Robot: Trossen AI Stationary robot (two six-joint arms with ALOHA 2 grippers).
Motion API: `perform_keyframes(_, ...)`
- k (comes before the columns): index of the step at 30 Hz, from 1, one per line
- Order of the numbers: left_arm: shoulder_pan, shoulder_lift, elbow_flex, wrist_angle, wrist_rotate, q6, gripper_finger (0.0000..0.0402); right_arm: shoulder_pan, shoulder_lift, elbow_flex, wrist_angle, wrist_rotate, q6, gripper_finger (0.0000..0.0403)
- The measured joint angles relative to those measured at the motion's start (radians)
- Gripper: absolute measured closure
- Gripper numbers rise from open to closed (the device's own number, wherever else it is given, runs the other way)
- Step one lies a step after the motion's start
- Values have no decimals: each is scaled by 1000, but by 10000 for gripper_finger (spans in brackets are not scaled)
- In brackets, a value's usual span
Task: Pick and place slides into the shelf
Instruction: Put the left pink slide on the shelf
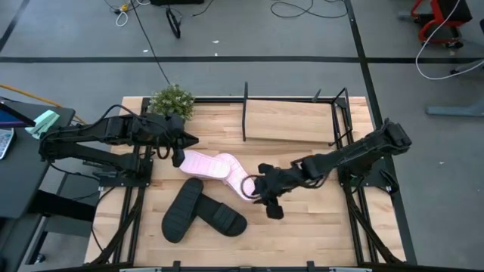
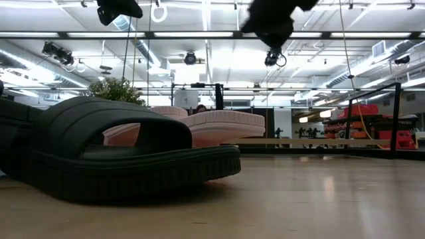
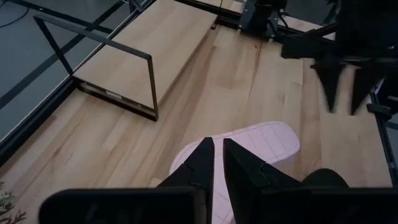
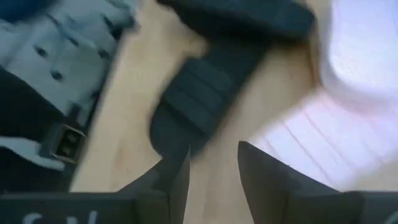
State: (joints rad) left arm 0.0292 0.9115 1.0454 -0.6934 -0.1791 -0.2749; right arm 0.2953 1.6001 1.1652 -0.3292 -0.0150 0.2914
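Observation:
Two pale pink slides [image 1: 215, 169] lie overlapping mid-table, soles up; they also show in the low view [image 2: 222, 126] and under my left fingers [image 3: 261, 140]. Two black slides [image 1: 200, 213] lie crossed nearer the near edge, one filling the low view [image 2: 113, 156]. The shelf [image 1: 295, 119] stands at the far edge, its wooden board [image 3: 143, 46] tilted. My left gripper [image 1: 180, 148] hovers shut above the pink pair's left end [image 3: 216, 152]. My right gripper [image 1: 266, 195] hovers open above the table just right of the pink pair [image 4: 214, 163]. Both hang high [image 2: 119, 10] [image 2: 271, 23].
A small green potted plant [image 1: 172, 101] stands at the table's far left corner, beside the shelf. Bare wood [image 1: 318, 219] lies right of the black slides. The arms' base frames flank the table's left and right edges. Cables run on the floor beyond.

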Motion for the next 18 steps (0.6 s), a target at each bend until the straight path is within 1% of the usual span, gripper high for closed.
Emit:
perform_keyframes(3, 0, 0, 0, 0, 0, -2, 359, -24, 22, 42, -111, -34, 5, 260)
perform_keyframes(7, 0, 0, 0, 7, 0, -24, 361, -31, 23, 53, -119, -88, -29, 259)
perform_keyframes(9, -1, 0, 0, 9, 7, -14, 365, -31, 23, 53, -130, -89, -65, 259)
perform_keyframes(12, 0, 0, 0, 9, 80, 22, 371, -30, 23, 53, -147, -88, -114, 259)
perform_keyframes(14, -1, 0, 0, 11, 108, 26, 375, -31, 23, 53, -150, -87, -146, 259)
perform_keyframes(18, -1, 0, 0, 12, 113, 33, 384, -31, 23, 53, -150, -86, -170, 259)
